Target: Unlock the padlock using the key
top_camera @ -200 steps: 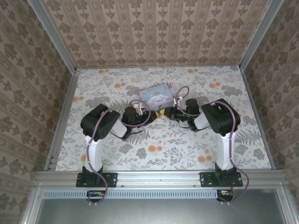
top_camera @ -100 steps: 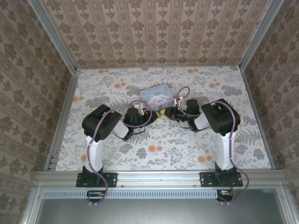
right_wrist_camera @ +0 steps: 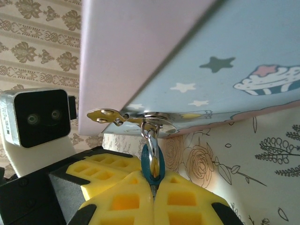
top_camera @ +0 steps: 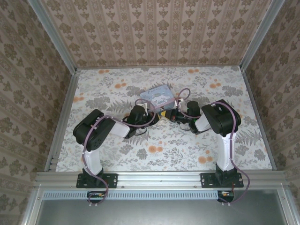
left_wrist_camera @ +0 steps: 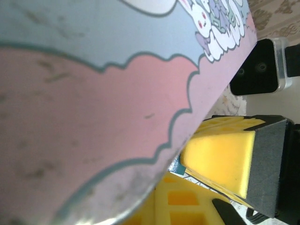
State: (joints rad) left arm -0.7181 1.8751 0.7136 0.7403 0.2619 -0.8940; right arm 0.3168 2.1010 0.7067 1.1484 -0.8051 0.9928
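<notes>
The right jaws grip the padlock (right_wrist_camera: 152, 165) for key insertion; next, the closed left jaws probably must align the key.

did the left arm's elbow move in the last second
Yes. In the top view the left arm's elbow has swung outward and toward the near edge, ending closer to the table's left rail.

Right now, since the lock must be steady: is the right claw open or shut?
Shut: the right claw has its yellow fingers pressed around the teal padlock, whose shackle loops through the latch of the tin.
</notes>
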